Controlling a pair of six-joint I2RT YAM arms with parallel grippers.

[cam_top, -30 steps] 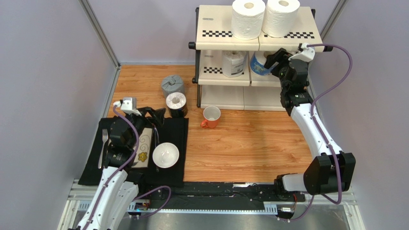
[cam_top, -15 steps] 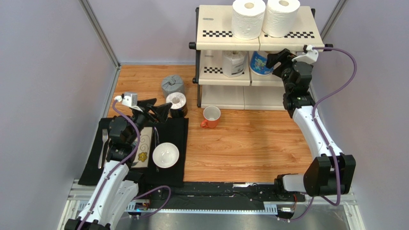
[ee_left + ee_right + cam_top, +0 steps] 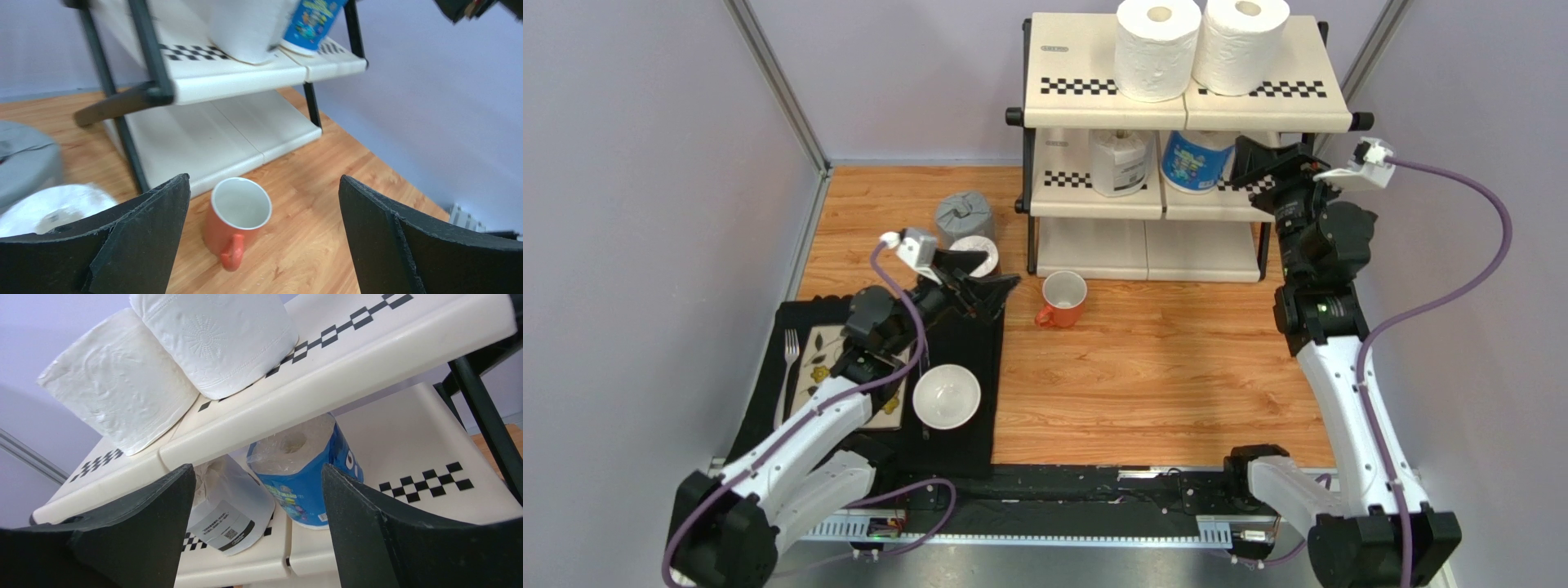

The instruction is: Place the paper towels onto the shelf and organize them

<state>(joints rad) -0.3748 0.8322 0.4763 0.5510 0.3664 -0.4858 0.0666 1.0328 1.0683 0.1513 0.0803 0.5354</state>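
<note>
lettering on the blue roll (image 3: 302, 478) and on the clear-wrapped roll (image 3: 232, 505) is unreadable. both the left gripper (image 3: 263, 190), near the orange mug (image 3: 238, 214), and the right gripper (image 3: 258, 478) gape empty.

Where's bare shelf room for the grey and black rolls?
The shelf's bottom tier looks bare. Top tier: bare left of the two white rolls. Middle tier has bare room on the right: clear-wrapped roll and blue roll side by side, right end effector hovering at its right end.
</note>
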